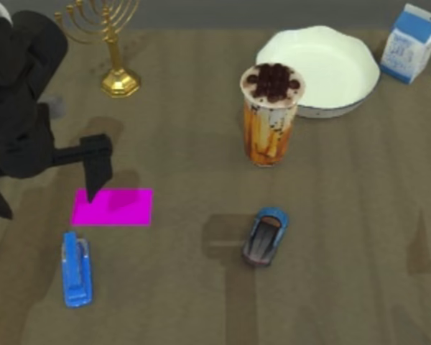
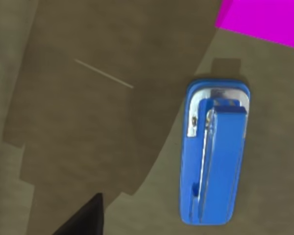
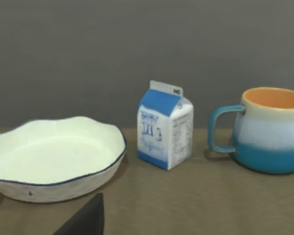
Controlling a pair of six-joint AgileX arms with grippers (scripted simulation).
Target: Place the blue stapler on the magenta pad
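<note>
From above, the left gripper [image 1: 95, 188] hangs by the far-left corner of the magenta pad [image 1: 122, 208] at the table's left side, nothing between its fingers, though whether they are spread or closed cannot be told. The blue stapler [image 1: 77, 269] lies flat on the table just in front of the pad, apart from it. A toy car [image 1: 266, 236], a drink cup [image 1: 271, 113], a white bowl [image 1: 337, 72], a milk carton [image 1: 411, 43] and a gold candelabrum [image 1: 108, 36] stand elsewhere. The left wrist view looks down on the stapler [image 2: 214, 152], the pad's corner [image 2: 264, 19] just beyond it (a gap of bare table between). The right wrist view, its arm not seen from above, faces the bowl [image 3: 54, 164], carton [image 3: 165, 126] and a blue mug [image 3: 269, 129].
</note>
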